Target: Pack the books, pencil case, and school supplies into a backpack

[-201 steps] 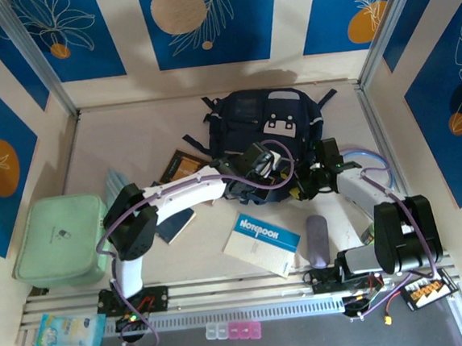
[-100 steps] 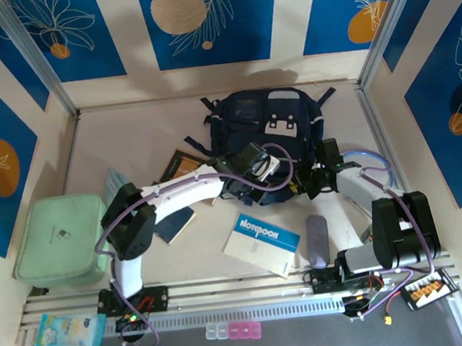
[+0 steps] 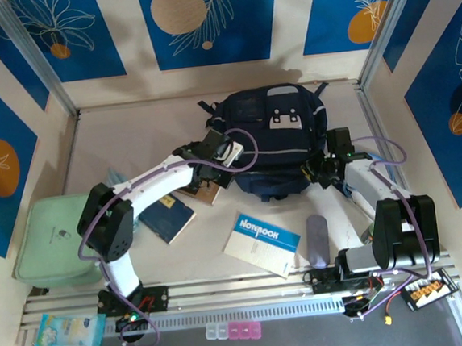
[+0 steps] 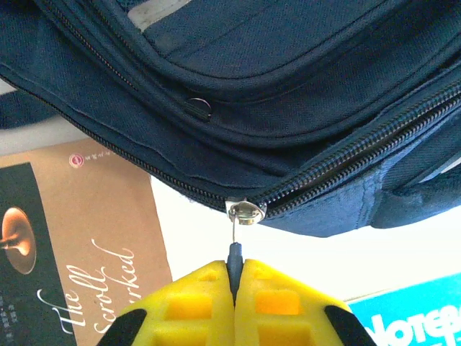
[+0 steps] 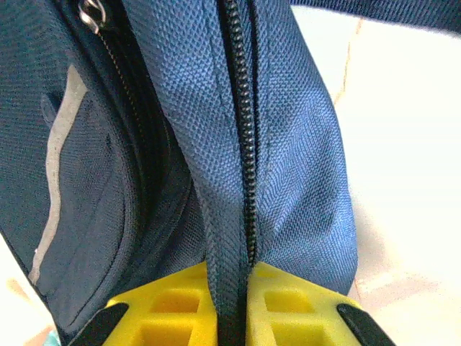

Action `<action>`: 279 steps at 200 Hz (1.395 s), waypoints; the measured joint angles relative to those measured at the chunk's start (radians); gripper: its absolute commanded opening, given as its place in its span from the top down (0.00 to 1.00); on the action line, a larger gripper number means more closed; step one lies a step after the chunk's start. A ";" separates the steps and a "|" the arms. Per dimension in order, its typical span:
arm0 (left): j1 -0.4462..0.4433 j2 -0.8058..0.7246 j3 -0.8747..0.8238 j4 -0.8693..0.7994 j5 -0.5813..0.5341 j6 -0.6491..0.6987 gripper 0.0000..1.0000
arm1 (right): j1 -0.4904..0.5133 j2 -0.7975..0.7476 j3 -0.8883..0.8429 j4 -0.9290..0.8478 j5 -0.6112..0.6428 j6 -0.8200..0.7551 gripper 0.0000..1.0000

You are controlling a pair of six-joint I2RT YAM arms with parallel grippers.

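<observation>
Two arms work on the backpack [image 3: 280, 132], which lies flat at the far middle of the table [image 3: 131, 141]. At the bag's near-left corner, the left gripper [image 4: 234, 270] has its yellow fingers [image 4: 194, 295] pressed together on the thin zipper pull [image 4: 234, 252]. The pull hangs from the metal slider [image 4: 245, 210] just beyond the fingertips, and whether the zip is open there cannot be told. At the bag's near-right edge, the right gripper [image 5: 232, 277] is clamped on a fold of the navy fabric, with a line of zipper teeth running straight out from between its fingers. None of the items to be packed is in either grip. The brown book [image 4: 79, 238] lies on the table with its far edge tucked under the bag's near-left rim, partly covered by the left arm in the top view. The navy book [image 3: 168, 217] sits just beside it, nearer and to the left. The notebook [image 3: 263, 243] lies cover up at the near middle, apart from the bag. The pencil case [image 3: 317, 241] lies just right of it. A green box [image 3: 55, 241] rests at the left edge.
</observation>
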 measured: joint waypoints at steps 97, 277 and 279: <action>-0.060 0.105 0.126 0.091 0.153 -0.051 1.00 | -0.034 -0.180 0.105 -0.127 0.075 -0.013 0.38; -0.113 0.178 0.158 0.189 0.192 -0.091 1.00 | 0.122 -0.063 0.049 -0.251 -0.039 0.319 0.25; -0.113 0.178 0.158 0.189 0.191 -0.091 1.00 | 0.122 -0.060 0.049 -0.248 -0.039 0.319 0.25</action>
